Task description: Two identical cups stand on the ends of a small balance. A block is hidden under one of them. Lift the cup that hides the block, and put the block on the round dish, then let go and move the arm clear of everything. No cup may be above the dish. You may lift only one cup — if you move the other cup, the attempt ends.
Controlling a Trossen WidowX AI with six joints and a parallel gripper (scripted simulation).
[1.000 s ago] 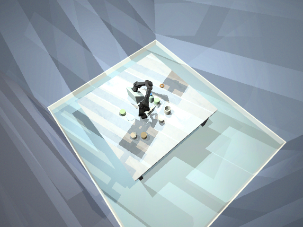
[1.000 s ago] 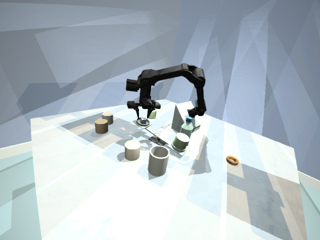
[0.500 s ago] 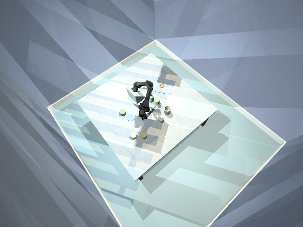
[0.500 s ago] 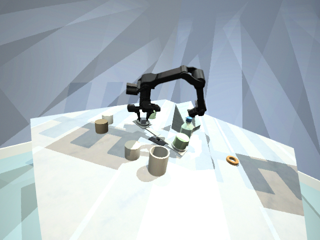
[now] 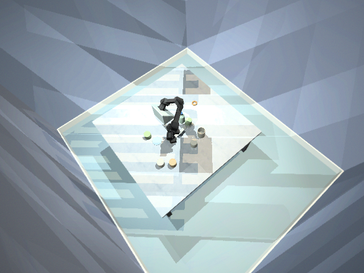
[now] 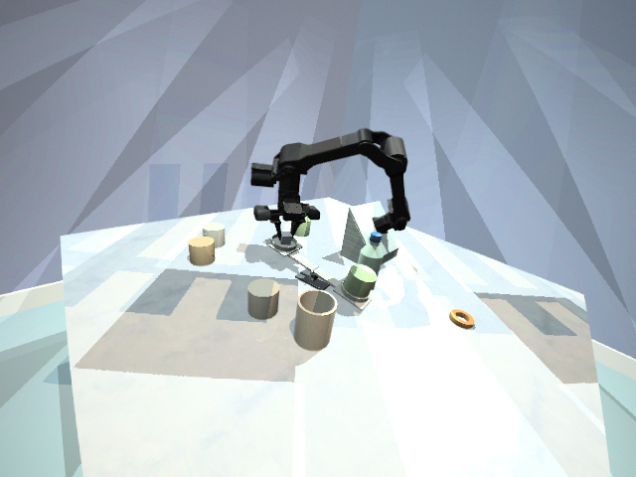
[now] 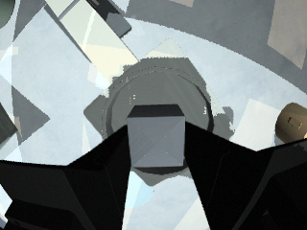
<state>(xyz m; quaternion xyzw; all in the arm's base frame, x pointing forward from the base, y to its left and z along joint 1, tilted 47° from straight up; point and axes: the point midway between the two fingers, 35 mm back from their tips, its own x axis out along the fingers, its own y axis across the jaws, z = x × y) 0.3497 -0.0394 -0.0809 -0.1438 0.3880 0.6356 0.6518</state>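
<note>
While the black arm arches over the balance [image 6: 312, 272] [image 7: 96, 40], its hand [image 5: 171, 140] [image 6: 285, 237] [image 7: 155, 129] points down, fingers closed on a small grey block [image 6: 286, 238] [image 7: 156, 141] at the uncovered end. Whether the block touches that end's round holder is hard to judge. A green cup [image 5: 188, 121] [image 6: 359, 281] covers the other end; another green cup [image 5: 147, 135] [image 6: 304, 227] stands near the pale blue dish [image 5: 156, 141] [image 7: 140, 191], toward the table's [image 5: 232, 126] [image 6: 205, 410] left corner from above.
</note>
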